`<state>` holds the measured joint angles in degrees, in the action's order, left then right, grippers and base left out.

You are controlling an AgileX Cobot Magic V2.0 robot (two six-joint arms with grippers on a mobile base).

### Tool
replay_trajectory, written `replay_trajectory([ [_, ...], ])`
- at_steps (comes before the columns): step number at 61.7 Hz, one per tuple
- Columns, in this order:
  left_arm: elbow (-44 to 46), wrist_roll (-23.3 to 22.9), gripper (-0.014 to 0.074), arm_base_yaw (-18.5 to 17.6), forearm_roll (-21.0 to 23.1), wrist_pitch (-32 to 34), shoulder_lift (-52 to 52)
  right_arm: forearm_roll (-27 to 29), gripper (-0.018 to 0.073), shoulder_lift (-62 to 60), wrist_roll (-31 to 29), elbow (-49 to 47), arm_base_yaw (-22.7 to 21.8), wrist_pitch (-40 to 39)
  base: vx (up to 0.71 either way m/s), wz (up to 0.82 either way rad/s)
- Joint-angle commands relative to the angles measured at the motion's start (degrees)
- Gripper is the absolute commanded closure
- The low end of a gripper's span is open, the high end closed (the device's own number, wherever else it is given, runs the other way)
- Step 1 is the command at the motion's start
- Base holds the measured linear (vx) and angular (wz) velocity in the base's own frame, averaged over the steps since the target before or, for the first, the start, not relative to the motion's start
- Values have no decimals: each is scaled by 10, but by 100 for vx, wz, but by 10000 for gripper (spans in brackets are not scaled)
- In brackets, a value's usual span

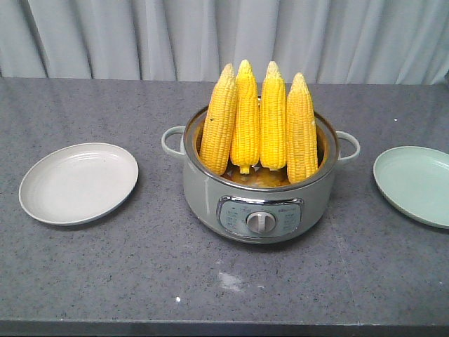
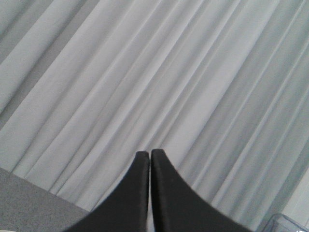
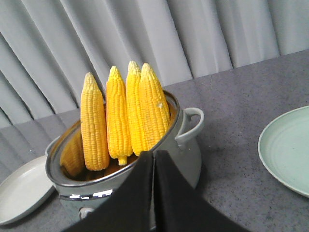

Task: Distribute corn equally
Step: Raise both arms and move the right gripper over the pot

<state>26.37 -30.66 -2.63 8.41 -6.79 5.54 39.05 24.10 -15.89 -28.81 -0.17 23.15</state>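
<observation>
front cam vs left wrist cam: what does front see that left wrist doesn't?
Front only: four corn cobs standing upright in the pot, with a beige plate on one side and a green plate on the other, both empty. Left wrist only: the left gripper, fingers closed together and holding nothing, plus a pale edge in the bottom corner that I cannot identify. Both: the grey curtain and some grey countertop.

Corn (image 3: 119, 116) in pot (image 3: 186, 157) (four upright)
</observation>
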Motion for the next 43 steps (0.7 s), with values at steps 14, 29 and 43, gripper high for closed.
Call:
replay_trajectory([
  [14, 108, 149, 603, -2, 55, -51, 121, 40, 562, 7, -8, -22, -1, -133, 0, 0],
  [29, 153, 445, 603, -10, 338, -120, 240, 38, 562, 15, -100, -40, -1, -118, 0, 0],
  [43, 203, 869, 603, -14, 685, -181, 358, 39, 562, 124, -209, -163, -1, -21, 0, 0],
])
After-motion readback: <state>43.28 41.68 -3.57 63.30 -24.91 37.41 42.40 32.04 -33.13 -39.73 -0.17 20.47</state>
